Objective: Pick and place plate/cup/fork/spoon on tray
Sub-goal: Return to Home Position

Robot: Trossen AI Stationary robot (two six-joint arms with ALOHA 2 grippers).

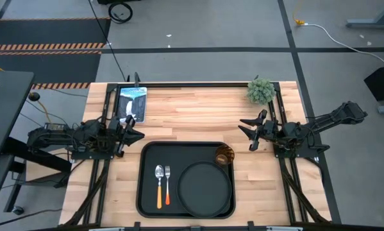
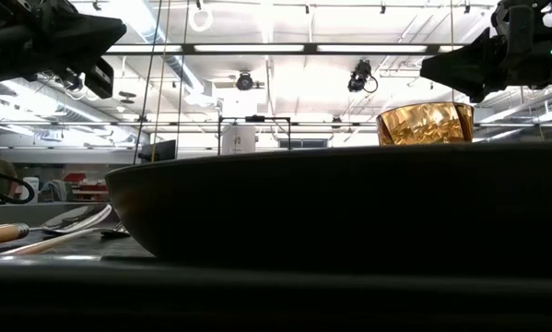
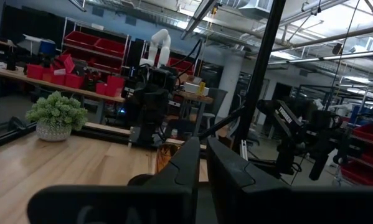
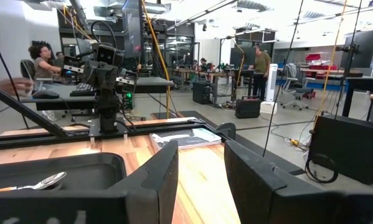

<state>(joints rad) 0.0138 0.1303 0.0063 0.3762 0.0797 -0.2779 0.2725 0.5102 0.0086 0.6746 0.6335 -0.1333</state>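
The black tray (image 1: 148, 154) lies at the table's near middle. On its right half rests the round black plate (image 1: 206, 188), flat on its base. The amber cup (image 1: 224, 156) stands upright in the tray's far right corner and also shows in the low view (image 2: 425, 123). The spoon (image 1: 159, 183) and the fork (image 1: 167, 184) lie side by side on the tray's left half, heads toward the far edge. My left gripper (image 1: 139, 130) is shut and empty, left of the tray. My right gripper (image 1: 245, 128) is open and empty, right of the cup.
A small potted plant (image 1: 261, 90) stands at the table's far right corner. A flat printed booklet (image 1: 131, 102) lies at the far left. Bare wood stretches between them, beyond the tray. People sit and stand in the room beyond the table (image 4: 40, 56).
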